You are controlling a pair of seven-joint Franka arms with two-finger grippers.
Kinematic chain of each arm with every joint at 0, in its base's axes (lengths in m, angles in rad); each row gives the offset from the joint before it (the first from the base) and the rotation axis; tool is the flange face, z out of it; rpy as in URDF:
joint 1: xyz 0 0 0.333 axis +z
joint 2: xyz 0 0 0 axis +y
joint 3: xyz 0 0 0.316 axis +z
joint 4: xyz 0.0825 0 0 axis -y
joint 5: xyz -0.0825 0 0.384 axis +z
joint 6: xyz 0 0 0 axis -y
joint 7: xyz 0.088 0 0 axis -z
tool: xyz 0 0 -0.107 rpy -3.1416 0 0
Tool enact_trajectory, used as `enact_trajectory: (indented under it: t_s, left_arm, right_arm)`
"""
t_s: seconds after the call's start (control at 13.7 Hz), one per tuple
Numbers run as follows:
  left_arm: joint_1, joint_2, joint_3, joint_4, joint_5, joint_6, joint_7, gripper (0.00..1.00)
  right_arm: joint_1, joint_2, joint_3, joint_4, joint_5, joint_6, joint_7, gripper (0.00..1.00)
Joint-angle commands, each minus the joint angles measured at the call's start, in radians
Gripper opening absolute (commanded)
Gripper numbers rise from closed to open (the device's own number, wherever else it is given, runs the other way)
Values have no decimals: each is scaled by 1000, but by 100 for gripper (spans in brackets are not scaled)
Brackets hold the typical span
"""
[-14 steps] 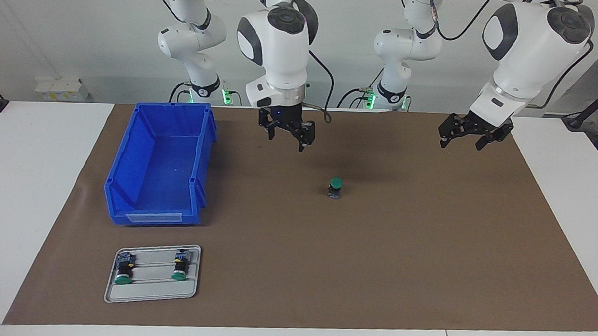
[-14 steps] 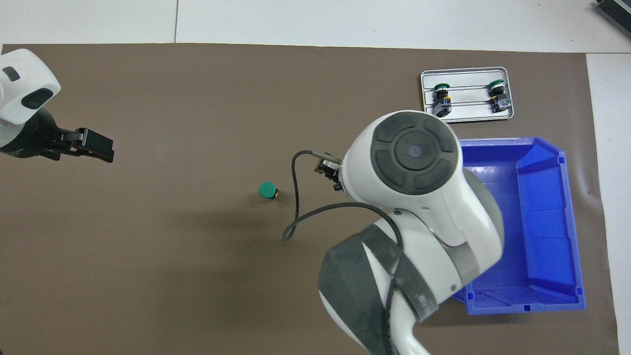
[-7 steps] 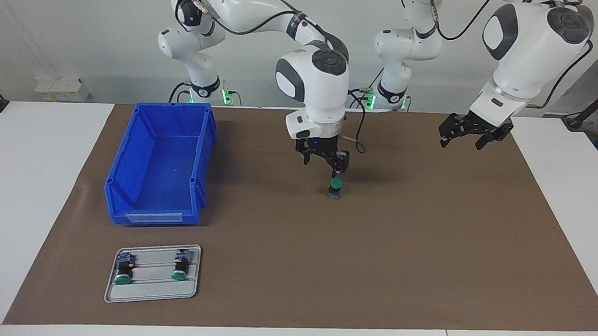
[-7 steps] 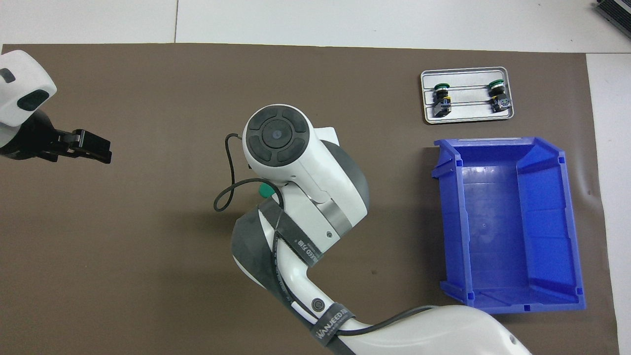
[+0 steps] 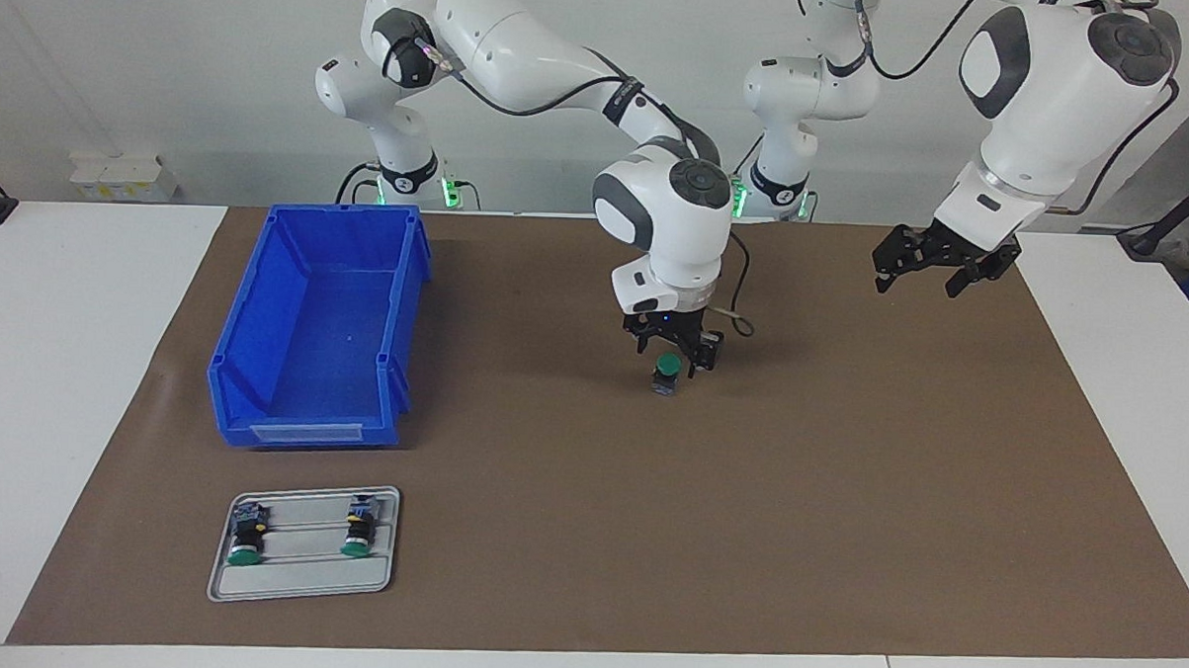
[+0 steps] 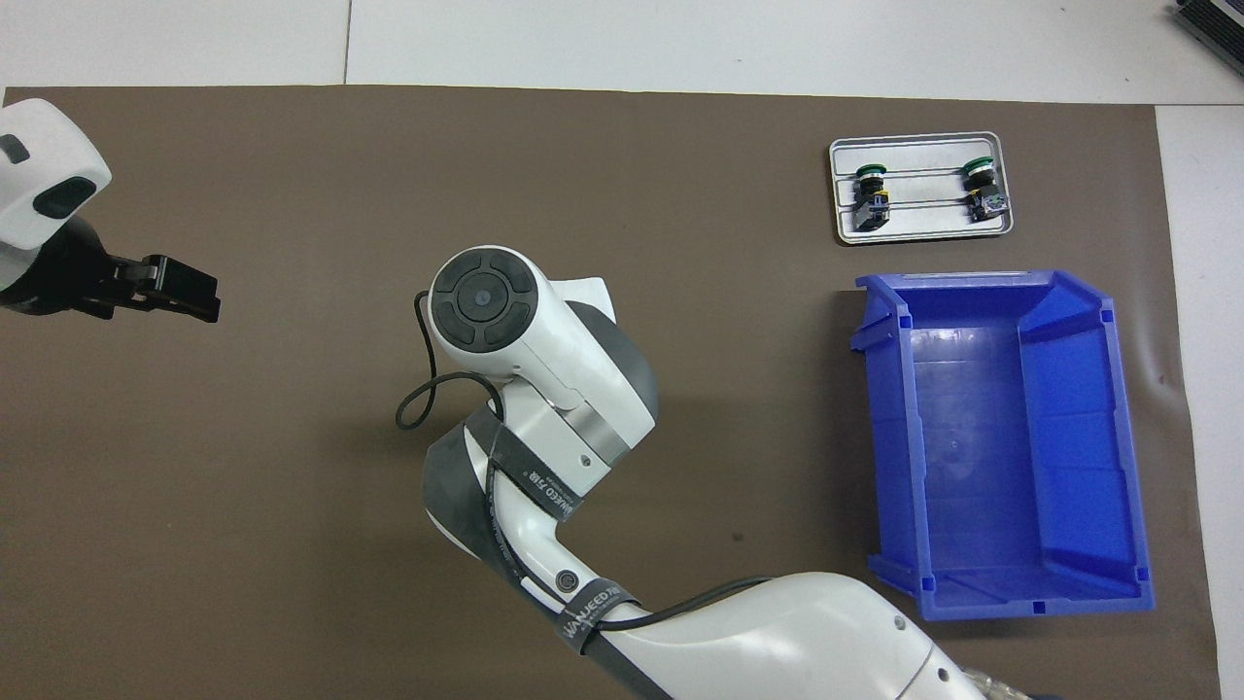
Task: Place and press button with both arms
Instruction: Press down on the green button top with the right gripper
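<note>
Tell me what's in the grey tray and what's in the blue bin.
The tray holds two green-capped buttons lying on their sides, with one slot left bare. The bin shows only its bare blue floor, but its wall nearest the camera hides a strip of that floor.

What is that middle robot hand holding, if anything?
Nothing is clearly held yet. The right gripper is still above the standing button's green cap, fingers open. The left gripper waits open and empty.

From overhead, the right arm (image 6: 544, 389) hides the button and its own gripper; the left arm (image 6: 39, 194) runs off the edge.
</note>
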Motion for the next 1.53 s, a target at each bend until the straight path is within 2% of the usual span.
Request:
enact_trajectory:
  t_s: [0.0, 0.15, 0.44, 0.66, 1.02, 1.17, 1.39, 1.46]
  left_arm:
    - [13, -32, -7, -39, -8, 25, 10, 100]
    - [13, -32, -7, -37, -8, 25, 10, 100]
    - [11, -32, -7, -39, -10, 25, 10, 100]
    - [11, -32, -5, -39, -10, 25, 10, 100]
    - [13, -32, -7, -39, -8, 25, 10, 100]
    - [13, -32, -7, -39, -8, 25, 10, 100]
    - [13, -32, -7, -39, -10, 25, 10, 100]
    - [13, -33, -7, -39, -10, 25, 10, 100]
  right_arm:
    - [-2, 19, 6, 13, -21, 56, 26, 91]
    - [-2, 15, 6, -34, -22, 87, 26, 86]
    - [0, -10, 6, -128, -22, 116, 26, 85]
    - [3, -11, 6, -127, -22, 114, 26, 84]
    - [4, -11, 7, -125, -15, 114, 24, 74]
    - [4, -11, 7, -124, -15, 116, 23, 65]
    - [3, -11, 12, -116, -4, 116, 20, 32]
    - [3, -11, 16, -116, -1, 116, 21, 29]
